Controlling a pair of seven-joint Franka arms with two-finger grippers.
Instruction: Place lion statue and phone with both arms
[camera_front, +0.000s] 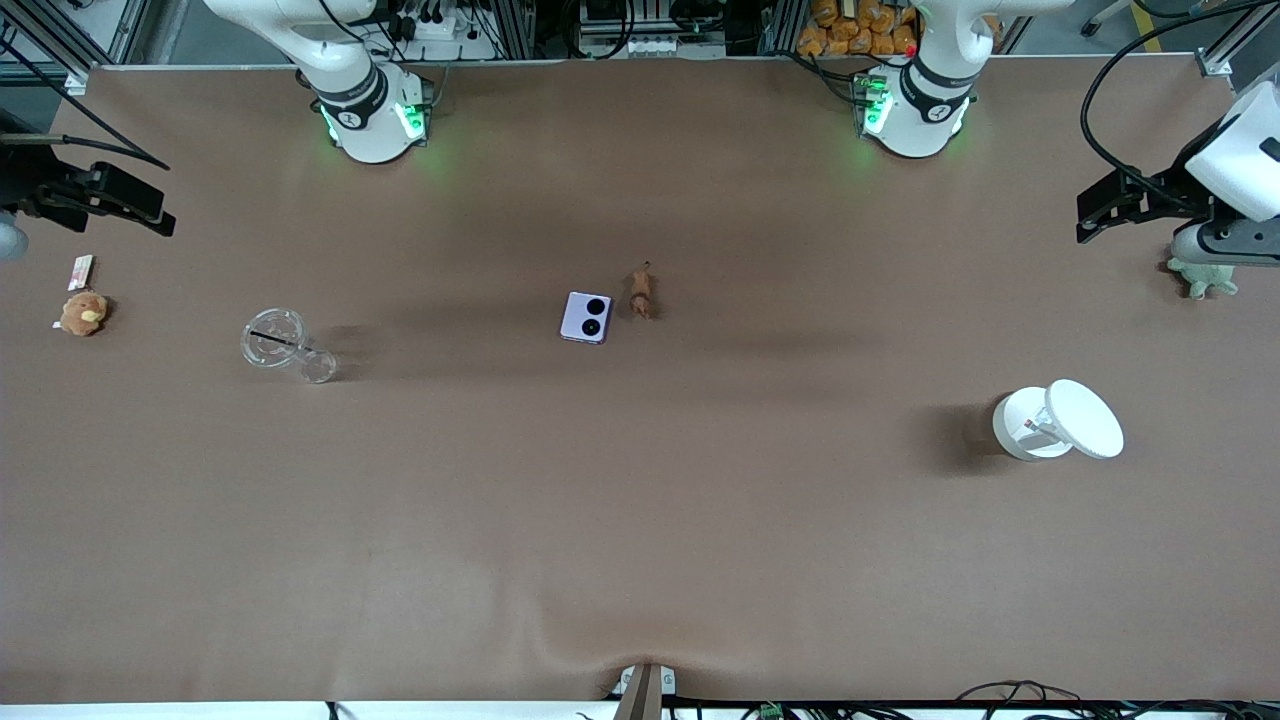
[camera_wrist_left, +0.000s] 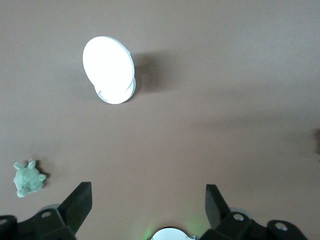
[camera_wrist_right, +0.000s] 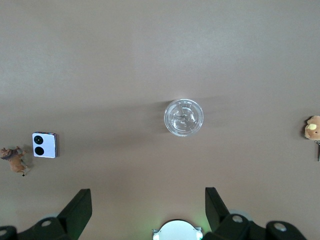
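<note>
Phone (camera_front: 586, 317) lay flat mid-bench (camera_front: 640, 520), lenses up, lion statue (camera_front: 641, 291) just beside it toward left arm's end, the two apart. Left gripper (camera_wrist_left: 148, 200) hung high over left arm's end of bench, jaws wide apart, empty, above grey-green plush (camera_front: 1203, 277); white stand (camera_front: 1058, 420) sat nearer camera. Right gripper (camera_wrist_right: 148, 200) hung over right arm's end, jaws equally wide, empty; glass stand (camera_front: 283, 343) and orange plush (camera_front: 83, 313) sat below.
</note>
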